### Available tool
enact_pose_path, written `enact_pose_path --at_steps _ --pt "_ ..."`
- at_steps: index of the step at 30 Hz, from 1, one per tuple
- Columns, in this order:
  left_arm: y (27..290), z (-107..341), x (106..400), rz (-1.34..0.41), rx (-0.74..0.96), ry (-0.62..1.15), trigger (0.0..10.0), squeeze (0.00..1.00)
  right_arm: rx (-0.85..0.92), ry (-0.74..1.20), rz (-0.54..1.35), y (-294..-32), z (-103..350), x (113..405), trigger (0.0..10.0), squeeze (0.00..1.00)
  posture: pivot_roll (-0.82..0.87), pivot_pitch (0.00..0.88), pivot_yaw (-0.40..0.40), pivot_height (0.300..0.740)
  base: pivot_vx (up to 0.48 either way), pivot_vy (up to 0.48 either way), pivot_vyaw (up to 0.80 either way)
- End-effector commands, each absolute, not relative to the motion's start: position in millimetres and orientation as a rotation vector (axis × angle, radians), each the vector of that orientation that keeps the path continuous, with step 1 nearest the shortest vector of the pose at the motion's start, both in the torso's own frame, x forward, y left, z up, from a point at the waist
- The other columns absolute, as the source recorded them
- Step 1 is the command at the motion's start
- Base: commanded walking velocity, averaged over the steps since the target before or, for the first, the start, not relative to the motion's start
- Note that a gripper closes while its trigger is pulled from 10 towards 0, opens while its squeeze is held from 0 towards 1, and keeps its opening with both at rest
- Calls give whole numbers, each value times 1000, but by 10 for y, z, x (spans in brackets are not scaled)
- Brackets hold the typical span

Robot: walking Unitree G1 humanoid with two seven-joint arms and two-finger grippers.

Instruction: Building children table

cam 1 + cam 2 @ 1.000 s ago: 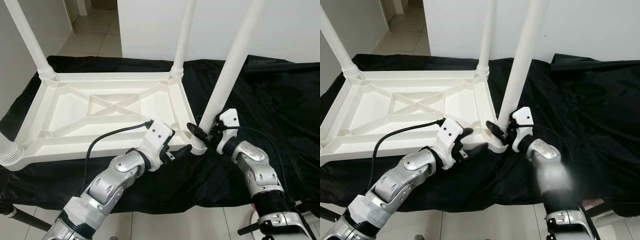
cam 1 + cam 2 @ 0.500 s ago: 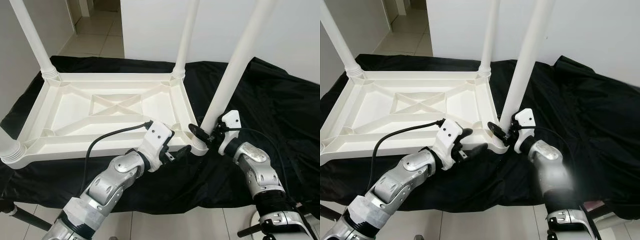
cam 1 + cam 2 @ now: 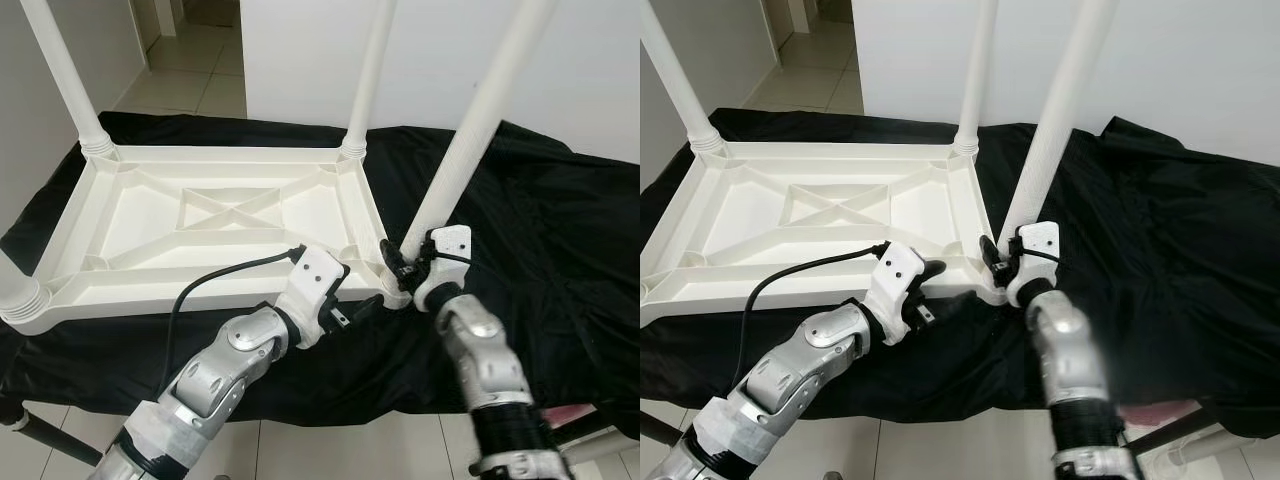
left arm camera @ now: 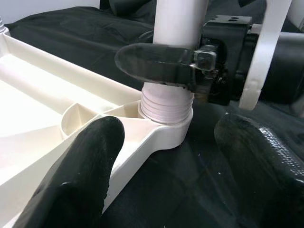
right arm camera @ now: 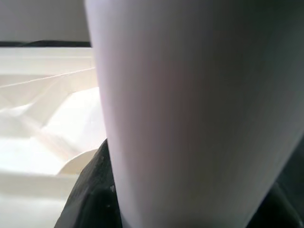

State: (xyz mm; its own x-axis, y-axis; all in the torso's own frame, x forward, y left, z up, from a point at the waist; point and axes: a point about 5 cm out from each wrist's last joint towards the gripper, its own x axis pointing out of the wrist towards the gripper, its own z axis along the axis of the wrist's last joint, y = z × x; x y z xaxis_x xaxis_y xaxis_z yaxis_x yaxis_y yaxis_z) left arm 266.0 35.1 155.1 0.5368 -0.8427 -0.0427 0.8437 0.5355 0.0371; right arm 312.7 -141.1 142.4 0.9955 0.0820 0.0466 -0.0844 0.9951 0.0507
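R tool round table leg base, L tool beside.

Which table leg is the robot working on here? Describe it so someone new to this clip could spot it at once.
A white plastic tabletop lies upside down on a black cloth. The leg rises from its corner socket nearest the robot's right side. Unlike the other legs, it has the right gripper clamped round its base, with the open left gripper beside the socket.
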Motion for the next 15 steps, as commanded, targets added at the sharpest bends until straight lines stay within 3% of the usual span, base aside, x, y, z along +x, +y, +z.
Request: enact_pose_path --at_steps 1,9,10,11,12,15 --pt "323 1526 2579 -1126 59 36 10000 0 63 56 -19 -1429 1219 3055 10000 0 -10 52 -79 740 0 0 0" --pt "300 1531 2574 -1129 52 36 10000 0 142 55 -87 -1204 1222 2994 10000 0 -7 53 -78 740 0 0 0" --pt "301 1528 2566 -1132 53 38 10000 0 146 31 -69 -1235 1270 2986 10000 596 -14 55 -77 740 0 0 0" --pt "301 1528 2566 -1132 53 38 10000 0 146 31 -69 -1235 1270 2986 10000 596 -14 55 -77 740 0 0 0" --pt "302 1525 2565 -1133 54 39 10000 0 155 14 -59 -1264 1302 2982 10000 1000 -13 56 -78 740 0 0 0" --pt "308 1530 2577 -1130 54 39 10000 0 149 -21 -36 -1332 1365 2983 10000 1000 -16 58 -78 740 0 0 0"
